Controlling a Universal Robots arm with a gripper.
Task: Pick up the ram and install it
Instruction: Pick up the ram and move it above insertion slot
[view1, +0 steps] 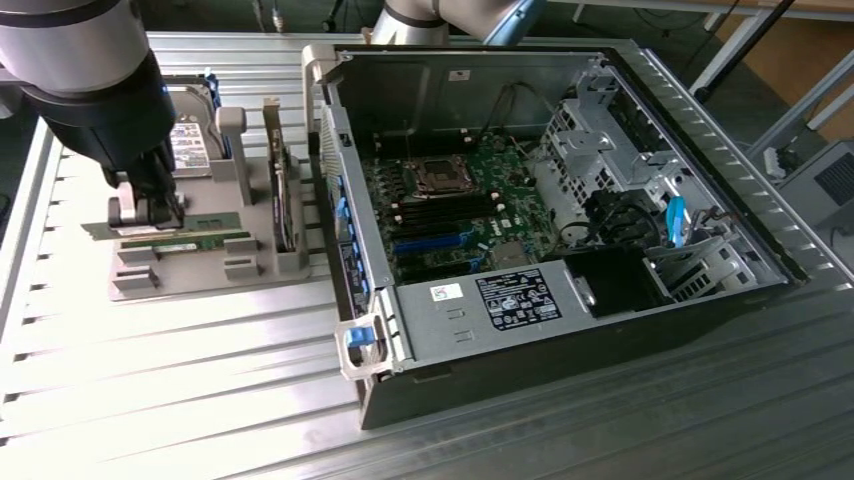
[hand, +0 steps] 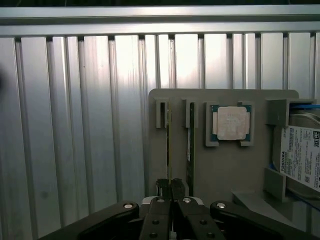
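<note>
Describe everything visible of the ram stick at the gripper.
The ram is a long, thin green circuit board, seen edge-on from the wrist. It is held on its long edge above the gray holder, out of the slot nearest the holder's side, parallel to its look-alike and apart from it. The gripper, shut, pinches its top edge.

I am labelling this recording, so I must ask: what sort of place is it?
Probably a robotics lab bench for computer assembly: a robot arm hangs over a ribbed metal table, an open computer case lies on it, and a grey holder keeps a ram stick and a CPU chip.
</note>
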